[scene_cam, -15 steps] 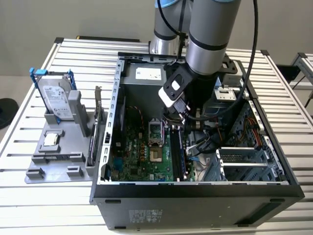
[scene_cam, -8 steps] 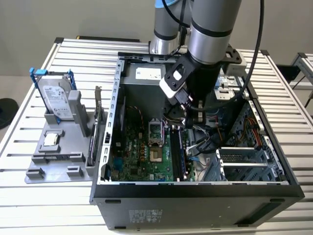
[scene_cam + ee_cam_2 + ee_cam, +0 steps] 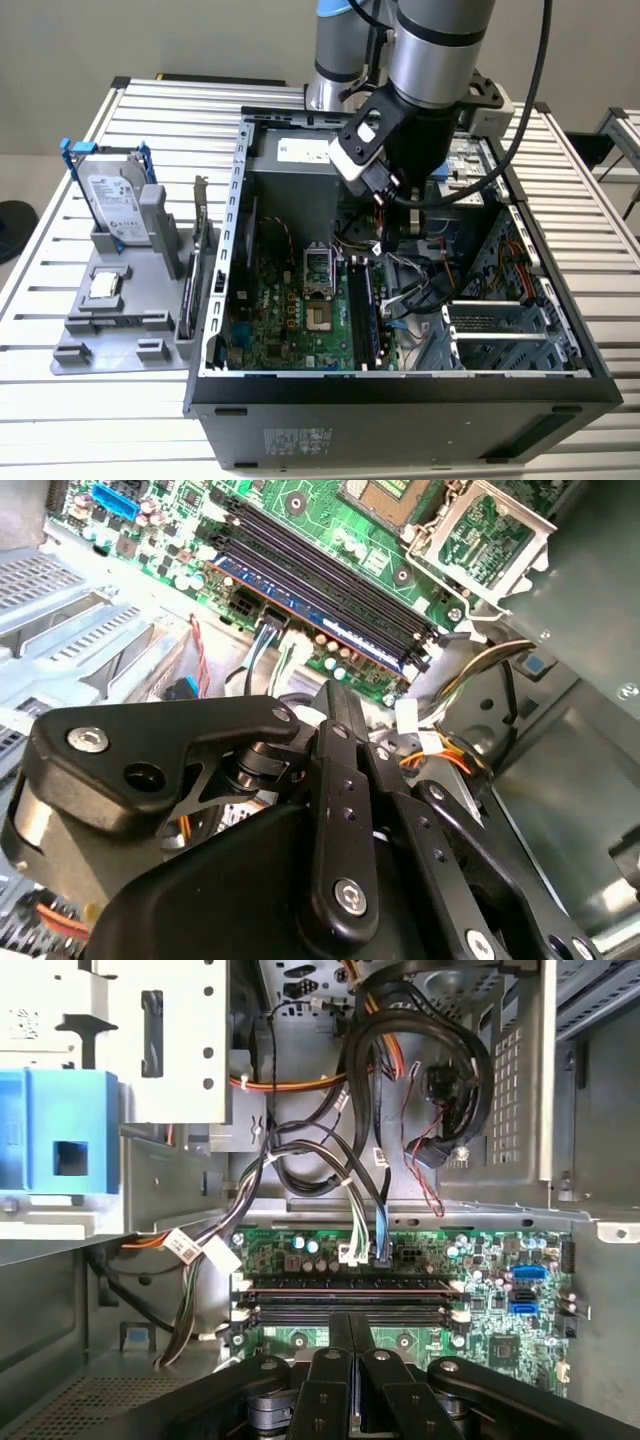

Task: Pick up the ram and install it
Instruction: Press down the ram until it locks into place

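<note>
Now claw (image 3: 349,1360) pinched shut above motherboard (image 3: 290,310) memory slots (image 3: 347,1300).

Robotics lab bench: slatted aluminium table (image 3: 600,240), open computer case (image 3: 400,400).

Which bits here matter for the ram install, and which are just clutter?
Job in hand:
- gripper, inside the PC case
- memory slots just beyond it
- motherboard

Lying about:
- hard drive in blue frame
- expansion card
- processor chip
- grey holder under them
- case cables
</note>
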`<action>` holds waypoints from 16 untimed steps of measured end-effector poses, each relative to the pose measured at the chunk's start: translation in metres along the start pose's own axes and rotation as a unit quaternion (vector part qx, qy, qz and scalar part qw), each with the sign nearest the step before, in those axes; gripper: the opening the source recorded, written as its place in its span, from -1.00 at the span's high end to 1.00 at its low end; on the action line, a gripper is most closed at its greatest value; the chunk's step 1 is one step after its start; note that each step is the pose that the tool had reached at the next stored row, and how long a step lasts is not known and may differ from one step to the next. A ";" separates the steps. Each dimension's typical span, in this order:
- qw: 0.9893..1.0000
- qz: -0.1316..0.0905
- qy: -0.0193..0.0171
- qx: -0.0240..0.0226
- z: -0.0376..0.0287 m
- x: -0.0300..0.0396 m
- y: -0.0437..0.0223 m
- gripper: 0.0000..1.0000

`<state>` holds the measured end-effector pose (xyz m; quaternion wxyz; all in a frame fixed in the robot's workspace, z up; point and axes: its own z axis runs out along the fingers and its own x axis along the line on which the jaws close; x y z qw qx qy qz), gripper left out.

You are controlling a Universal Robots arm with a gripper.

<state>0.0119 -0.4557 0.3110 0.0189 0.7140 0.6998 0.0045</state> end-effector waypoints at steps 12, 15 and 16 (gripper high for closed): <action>1.000 0.000 0.000 0.000 -0.0182 -0.0004 0.0006 1.00; 1.000 0.000 0.000 0.000 -0.0188 -0.0004 0.0006 1.00; 1.000 0.000 0.000 0.000 -0.0188 -0.0004 0.0006 1.00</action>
